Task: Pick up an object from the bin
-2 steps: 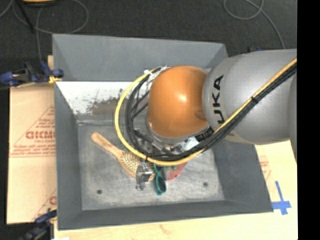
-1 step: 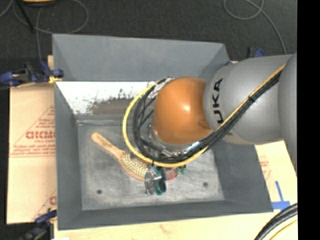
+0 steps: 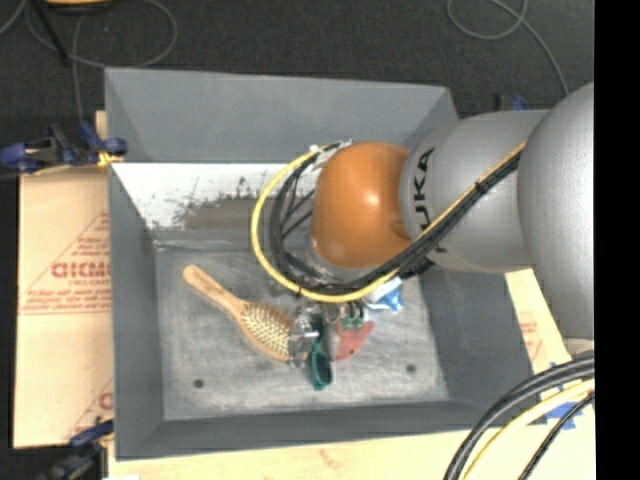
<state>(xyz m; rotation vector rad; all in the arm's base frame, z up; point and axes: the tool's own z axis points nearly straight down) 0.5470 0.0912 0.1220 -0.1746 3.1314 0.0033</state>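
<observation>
My gripper (image 3: 311, 332) hangs low in the middle of the bin, right at the bristle head of a wooden hairbrush (image 3: 246, 318). The brush lies flat with its handle pointing to the upper left. A dark green object (image 3: 319, 369) sits just below the gripper, touching or nearly touching it. A red object (image 3: 351, 341) lies right beside the gripper on its right, and a blue and white item (image 3: 389, 301) pokes out from under the arm above that. The arm's orange cover hides the upper part of the gripper.
The arm with its cables covers the right and upper middle of the bin. The left part of the bin floor around the hairbrush and its front strip are bare grey felt.
</observation>
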